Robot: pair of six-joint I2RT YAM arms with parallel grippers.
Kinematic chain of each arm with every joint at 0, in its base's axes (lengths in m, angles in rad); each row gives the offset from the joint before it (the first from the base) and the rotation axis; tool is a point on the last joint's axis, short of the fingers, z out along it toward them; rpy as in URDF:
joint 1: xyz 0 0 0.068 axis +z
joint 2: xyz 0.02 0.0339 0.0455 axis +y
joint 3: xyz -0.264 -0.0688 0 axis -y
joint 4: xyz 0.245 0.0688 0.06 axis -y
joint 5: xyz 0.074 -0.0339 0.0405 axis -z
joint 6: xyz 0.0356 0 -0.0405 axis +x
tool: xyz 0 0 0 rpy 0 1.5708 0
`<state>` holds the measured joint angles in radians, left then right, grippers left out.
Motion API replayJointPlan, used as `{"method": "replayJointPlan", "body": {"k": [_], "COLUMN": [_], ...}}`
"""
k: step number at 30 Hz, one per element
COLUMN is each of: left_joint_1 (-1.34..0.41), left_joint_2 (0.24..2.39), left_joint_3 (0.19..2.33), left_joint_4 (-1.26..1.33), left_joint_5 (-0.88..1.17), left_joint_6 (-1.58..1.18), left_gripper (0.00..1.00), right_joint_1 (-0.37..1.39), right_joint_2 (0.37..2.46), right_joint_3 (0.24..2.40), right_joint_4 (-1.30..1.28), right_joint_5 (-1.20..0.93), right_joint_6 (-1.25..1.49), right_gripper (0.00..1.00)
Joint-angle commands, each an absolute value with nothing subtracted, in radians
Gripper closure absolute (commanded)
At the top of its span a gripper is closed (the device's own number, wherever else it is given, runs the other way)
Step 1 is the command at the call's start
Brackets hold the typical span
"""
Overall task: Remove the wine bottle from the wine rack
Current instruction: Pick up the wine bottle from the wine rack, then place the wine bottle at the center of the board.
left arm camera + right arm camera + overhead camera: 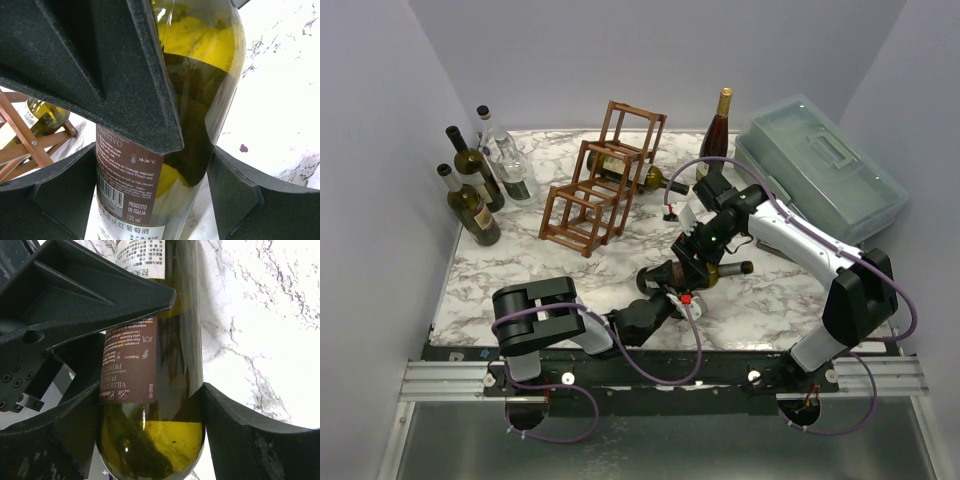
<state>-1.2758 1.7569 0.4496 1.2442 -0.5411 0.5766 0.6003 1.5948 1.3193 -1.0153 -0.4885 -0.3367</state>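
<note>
The wine bottle (725, 269) is off the wine rack (605, 180). It lies level over the marbled table (520, 275), to the right of the rack and nearer the arms, well apart from it, with its neck pointing right. Both claws are set on its body side by side, the right one toward the neck and the left one toward the base. The right gripper (150, 395) straddles the glass at the brown label (130, 365), its 2 fingers (245, 435) pressed against opposite sides, so it is pinching the bottle. The left gripper (155, 165) also has 1 finger on each flank of the bottle. Its fingers (245, 200) look to be at the glass, but I cannot tell whether they press it or merely stand beside it. A second bottle (638, 173) lies in the rack's middle tier, its neck sticking out to the right. 3 more bottles (472, 205) stand near the table's left edge, 1 tall bottle (718, 135) stands upright at the back, and a clear lidded box (820, 170) sits at the far right.
</note>
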Motion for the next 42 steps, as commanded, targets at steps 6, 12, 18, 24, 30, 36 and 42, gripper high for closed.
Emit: {"method": "replayJointPlan", "body": {"k": [6, 12, 18, 24, 30, 36, 42], "left_joint_1": [-1.269, -1.27, -1.272, -1.28, -1.28, -1.28, -1.279], "left_joint_2": [1.788, 1.767, 1.766, 1.775, 1.777, 1.787, 1.798], "left_joint_3": [0.467, 0.439, 0.419, 0.405, 0.394, 0.389, 0.376], "left_joint_4": [1.289, 1.296, 1.331, 1.354, 1.386, 1.403, 1.408], "left_joint_5": [-0.564, -0.569, -0.576, -0.588, -0.596, -0.594, -0.607], "left_joint_6": [0.509, 0.463, 0.451, 0.451, 0.445, 0.424, 0.376], "left_gripper": [0.94, 1.0, 1.0, 1.0, 1.0, 1.0, 1.0], "right_joint_1": [0.597, 0.597, 0.595, 0.589, 0.548, 0.445, 0.325], "right_joint_2": [1.6, 1.584, 1.563, 1.57, 1.569, 1.569, 1.492], "right_joint_3": [1.376, 1.364, 1.389, 1.432, 1.527, 1.615, 1.467], "right_joint_4": [-1.068, -1.023, -0.975, -0.961, -0.928, -0.867, -0.708], "right_joint_5": [-0.591, -0.573, -0.544, -0.526, -0.5, -0.595, -0.693], "right_joint_6": [-0.333, -0.3, -0.26, -0.248, -0.228, -0.181, -0.048], "right_gripper": [0.42, 0.19, 0.07, 0.04, 0.02, 0.02, 0.02]}}
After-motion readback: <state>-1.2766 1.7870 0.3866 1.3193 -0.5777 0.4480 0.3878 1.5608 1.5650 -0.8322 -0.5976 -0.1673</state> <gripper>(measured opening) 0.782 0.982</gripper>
